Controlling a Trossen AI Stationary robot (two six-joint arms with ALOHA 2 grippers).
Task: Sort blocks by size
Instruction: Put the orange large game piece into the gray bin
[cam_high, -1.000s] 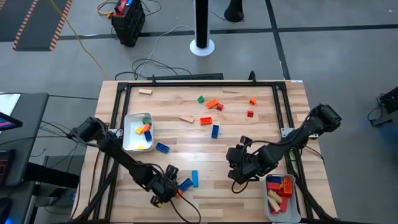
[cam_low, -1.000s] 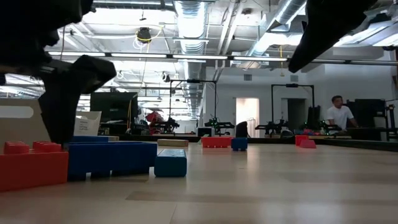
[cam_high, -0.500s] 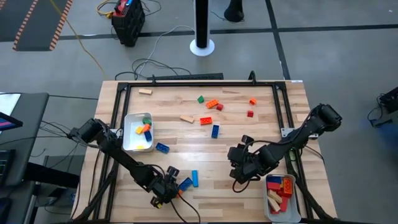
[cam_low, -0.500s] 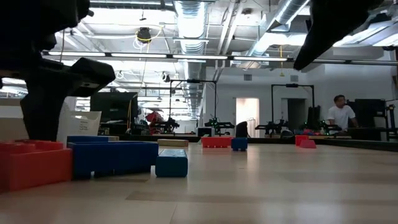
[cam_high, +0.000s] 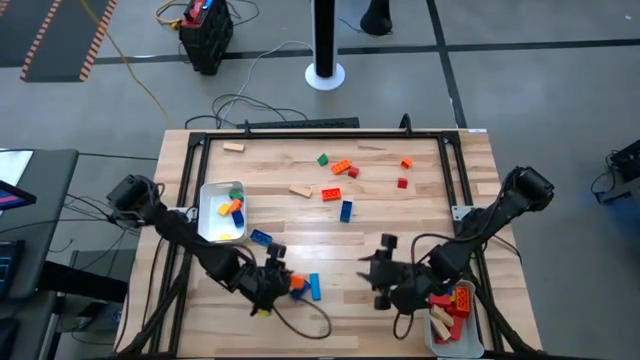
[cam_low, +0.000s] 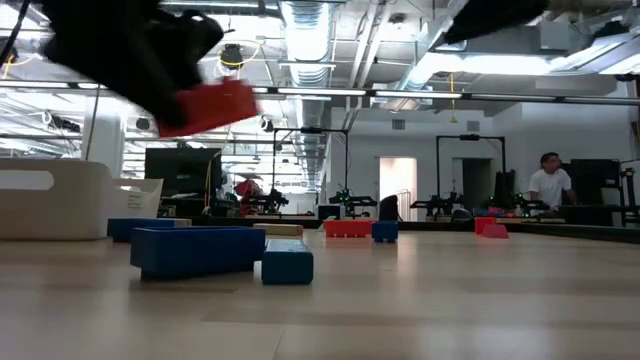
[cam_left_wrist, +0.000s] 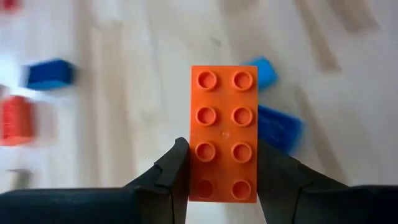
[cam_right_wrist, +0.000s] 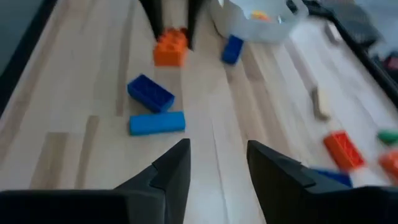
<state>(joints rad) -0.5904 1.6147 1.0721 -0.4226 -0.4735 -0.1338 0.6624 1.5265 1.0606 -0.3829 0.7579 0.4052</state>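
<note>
My left gripper (cam_left_wrist: 224, 149) is shut on an orange eight-stud brick (cam_left_wrist: 224, 112) and holds it above the table near the front edge, left of centre (cam_high: 288, 284). Two blue blocks (cam_high: 308, 289) lie on the wood just beside and under it. My right gripper (cam_right_wrist: 217, 155) stands open with nothing between its fingers, over the front of the table right of centre (cam_high: 380, 280), pointing toward the left arm. More blocks, orange, red, green, blue and tan (cam_high: 340, 180), lie scattered on the far half of the table. My left gripper pinches the orange brick's two long sides (cam_left_wrist: 194, 180) between its two fingers, at the end nearest the wrist. The rest of the brick juts out past the fingertips, studs toward the wrist camera. The brick hangs clear of the table (cam_low: 205, 108), tilted.
A white tray (cam_high: 208, 225) holding a few blocks stands at the left. A second white tray (cam_high: 447, 335) with blocks sits at the front right corner, partly under my right arm. A black frame (cam_high: 300, 130) borders the table. Bare wood lies between the two grippers.
My left gripper has taken hold of the orange brick, which stood on the table beside the blue blocks, and has lifted it clear, tipping upward. My right gripper has shifted toward the near edge and turned toward the table's left.
</note>
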